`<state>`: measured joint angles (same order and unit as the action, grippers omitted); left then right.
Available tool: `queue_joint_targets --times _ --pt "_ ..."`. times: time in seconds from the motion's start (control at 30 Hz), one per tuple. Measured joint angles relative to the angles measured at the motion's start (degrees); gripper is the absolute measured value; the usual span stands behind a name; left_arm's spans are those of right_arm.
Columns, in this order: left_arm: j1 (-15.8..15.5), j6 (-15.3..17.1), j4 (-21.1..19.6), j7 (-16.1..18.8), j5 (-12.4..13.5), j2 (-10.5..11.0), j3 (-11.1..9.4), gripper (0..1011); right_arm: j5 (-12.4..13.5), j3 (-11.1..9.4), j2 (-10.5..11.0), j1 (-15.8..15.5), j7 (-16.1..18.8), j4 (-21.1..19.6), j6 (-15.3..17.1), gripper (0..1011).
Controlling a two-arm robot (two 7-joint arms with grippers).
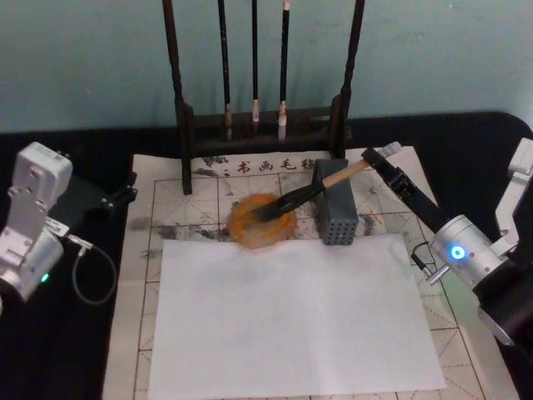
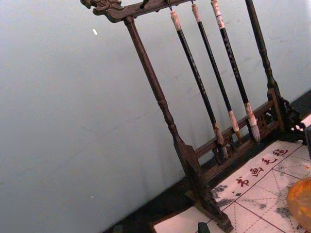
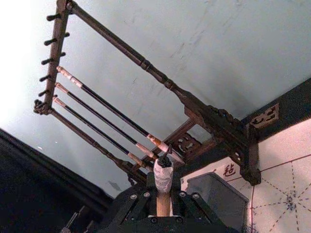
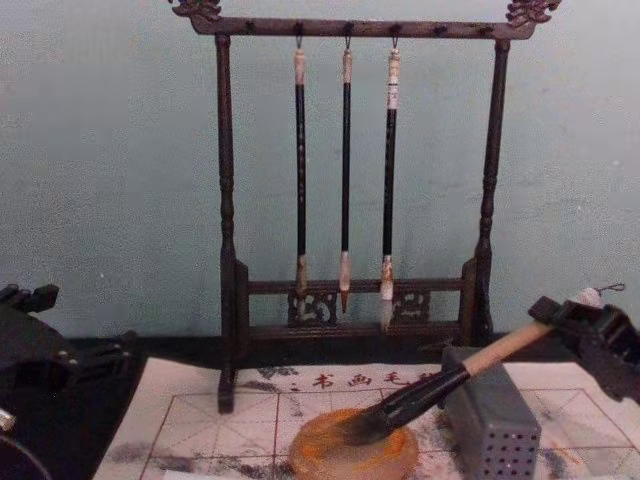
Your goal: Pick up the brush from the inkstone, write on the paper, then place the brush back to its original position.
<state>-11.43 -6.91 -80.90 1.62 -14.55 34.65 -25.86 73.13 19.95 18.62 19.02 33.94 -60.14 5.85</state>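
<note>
Right pincer: closed on the brush at the top of its pale handle, just below the whitish cap. In the right wrist view the cap sticks out past my fingers.
Why so high: a grip at the far end keeps my fingers off the black section and the wet bristles.
Brush position: it slopes down. The bristles lie in the inkstone and the handle crosses the top of the grey block, which props it.
Inkstone: sits on the paper, just beside the block and in front of the brush rack.
Paper: red-gridded and ink-smudged, spread flat on the tabletop. A plain white sheet covers its near part, close to the dish.
Left pincer: parked off the paper's left edge, clear of the work.
Step, as I judge it: grasp made, lift not yet begun.
Next move: raise the handle end first, so the bristles leave the dish cleanly.
Risk: with the grip this far out the brush could swing or drip.
</note>
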Motion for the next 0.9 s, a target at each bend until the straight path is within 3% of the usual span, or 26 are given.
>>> queue_joint_targets --times 0.63,0.9 --pt "0.0 0.0 0.0 0.0 0.0 0.0 0.0 1001 0.0 0.0 0.0 0.0 0.0 0.0 0.0 182" --pt "0.0 0.0 0.0 0.0 0.0 0.0 0.0 1001 2.5 -0.3 0.3 -0.2 0.3 -0.9 0.7 182"
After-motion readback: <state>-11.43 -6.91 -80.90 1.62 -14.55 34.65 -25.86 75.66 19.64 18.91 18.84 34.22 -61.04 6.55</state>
